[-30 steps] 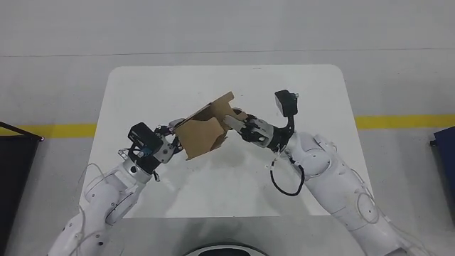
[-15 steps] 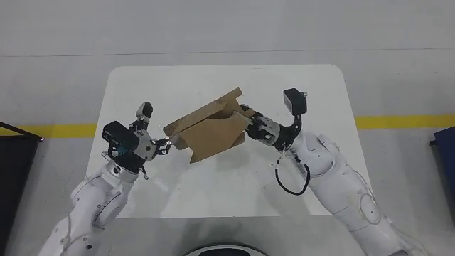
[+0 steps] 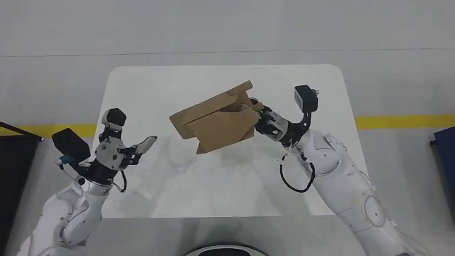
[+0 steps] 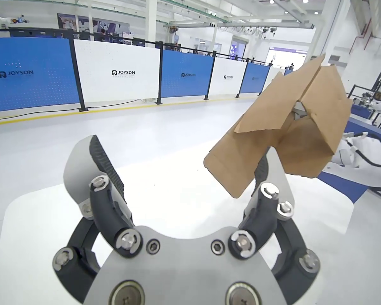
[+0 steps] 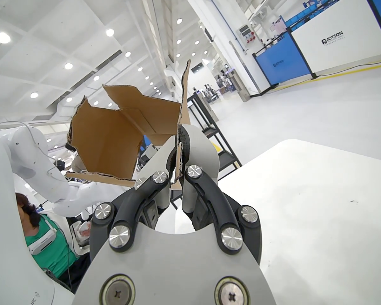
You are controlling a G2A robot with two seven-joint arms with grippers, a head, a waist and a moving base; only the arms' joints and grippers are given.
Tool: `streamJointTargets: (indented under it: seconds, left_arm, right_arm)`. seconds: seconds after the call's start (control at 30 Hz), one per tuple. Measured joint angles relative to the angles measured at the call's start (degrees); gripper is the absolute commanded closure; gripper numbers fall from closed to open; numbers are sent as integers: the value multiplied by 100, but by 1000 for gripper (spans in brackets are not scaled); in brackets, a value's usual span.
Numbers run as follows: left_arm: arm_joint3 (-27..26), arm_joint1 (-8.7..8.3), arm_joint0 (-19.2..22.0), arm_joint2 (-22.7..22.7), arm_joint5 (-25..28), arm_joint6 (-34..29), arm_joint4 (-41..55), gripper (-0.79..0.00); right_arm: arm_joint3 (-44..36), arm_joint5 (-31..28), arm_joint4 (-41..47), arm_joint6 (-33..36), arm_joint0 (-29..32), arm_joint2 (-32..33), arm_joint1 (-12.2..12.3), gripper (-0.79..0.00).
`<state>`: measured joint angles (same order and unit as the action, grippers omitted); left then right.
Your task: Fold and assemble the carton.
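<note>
You're mid-fold: right pincer [image 5: 179, 147] is clamped on a flap edge of the half-open carton [image 3: 217, 117], held up over the worktop [image 3: 213, 192], left pincer [image 4: 181, 157] gapes wide, empty, well apart, so next probably bring it onto the far flaps.

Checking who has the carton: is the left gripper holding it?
No, the left gripper is open and well apart from the carton, which the right gripper clamps.

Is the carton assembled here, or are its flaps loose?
Not assembled: the carton is partly opened, flaps splayed, pinched at one edge by the right gripper.
</note>
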<state>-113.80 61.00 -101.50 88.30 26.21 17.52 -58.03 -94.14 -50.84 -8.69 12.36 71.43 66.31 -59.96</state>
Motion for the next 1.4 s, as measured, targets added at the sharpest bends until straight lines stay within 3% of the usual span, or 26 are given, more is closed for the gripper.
streamJointTargets:
  seconds: [0.1, 0.17, 0.23, 0.33, 0.4, 0.47, 0.57, 0.73, 0.83, 1.1, 1.3, 1.4]
  left_arm:
    - [-17, 2, 23, 26, -27, 22, -19, -785]
    - [-65, 10, 84, 36, -337, 54, -398, -785]
    - [28, 21, 146, -209, -481, -87, -827, -785]
    - [390, -17, 380, -545, 259, -1021, -656, -785]
    - [718, -105, 695, -622, 1278, -2209, 208, -785]
    - [914, -191, 1068, -696, 1898, -3455, 1657, -785]
    - [1095, -283, 1516, -717, 1769, -4823, 4274, -785]
    - [1311, -360, 1768, -730, 1544, -6295, 7610, -785]
    - [1308, -359, 1763, -730, 1547, -6264, 8447, -785]
    - [1277, -356, 1754, -756, 1530, -6184, 7985, -785]
    - [1300, -329, 1865, -1167, 1373, -6760, 9101, -785]
    - [1436, -327, 2000, -1256, 1187, -7031, 9214, -773]
  right_arm:
    - [6, 6, -7, -4, 0, 7, 0, 0]
    - [24, 249, -219, -136, -1, 83, -12, 0]
    - [34, 516, -353, -268, 6, 53, -41, 0]
    - [152, 648, -508, -423, -29, -8, -82, 0]
    - [229, 658, -689, -450, -70, -84, -111, 0]
    - [304, 666, -762, -455, -132, -141, -136, 0]
    - [369, 661, -847, -493, -189, -178, -166, 0]
    - [357, 626, -1029, -634, -159, -121, -188, 0]
    - [322, 627, -1087, -688, -123, -82, -192, 0]
    - [323, 627, -1083, -685, -124, -84, -192, 0]
    - [338, 727, -895, -599, -135, -176, -234, 0]
    - [406, 701, -852, -554, -171, -213, -255, 0]
